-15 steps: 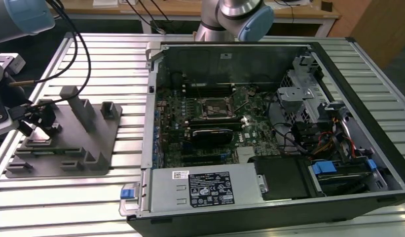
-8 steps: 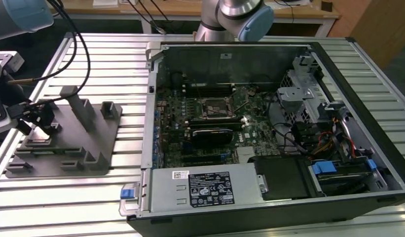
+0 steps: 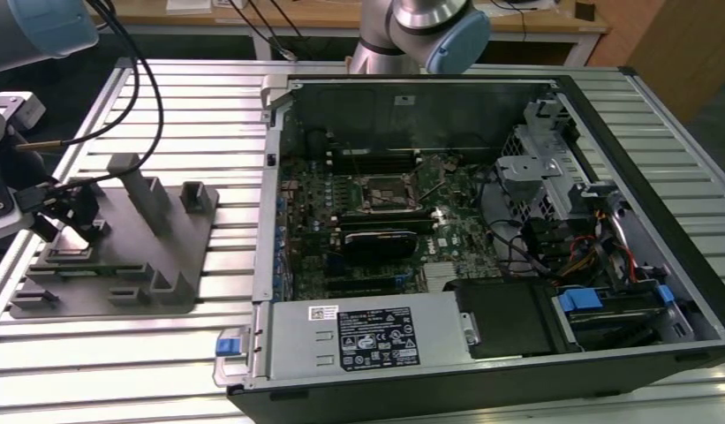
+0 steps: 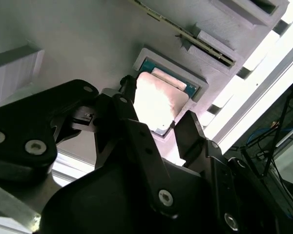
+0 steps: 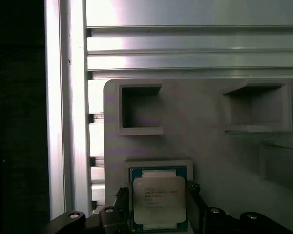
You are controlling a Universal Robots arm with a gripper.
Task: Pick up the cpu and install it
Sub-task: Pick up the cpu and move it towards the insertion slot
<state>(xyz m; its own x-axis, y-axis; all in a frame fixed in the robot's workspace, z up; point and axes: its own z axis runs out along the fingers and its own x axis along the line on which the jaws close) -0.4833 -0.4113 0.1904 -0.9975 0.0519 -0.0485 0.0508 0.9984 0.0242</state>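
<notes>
Down at the gripper (image 5: 157, 192): jaws parted a shade wider than the chip and gripping nothing, with one of the black fingers (image 5: 123, 196) on each side of the cpu (image 5: 158, 207), close against its edges; both wrist views show this straddle. Cpu lies flat, metal plate up, seated in a shallow framed pocket (image 5: 158, 163) of the grey fixture plate (image 3: 174, 265), near the plate's edge. Beyond it on the plate are two deeper square pockets (image 5: 140, 130), well apart from the chip. Plate rests on a slatted aluminium table (image 3: 115, 362), on the exterior view's left. On the exterior view's right lies an opened computer case (image 3: 645, 159), its motherboard (image 3: 303, 221) exposed, the black socket (image 3: 389, 190) near the board's middle, well apart from the gripper. Arm (image 3: 427, 31) rises behind the case.
</notes>
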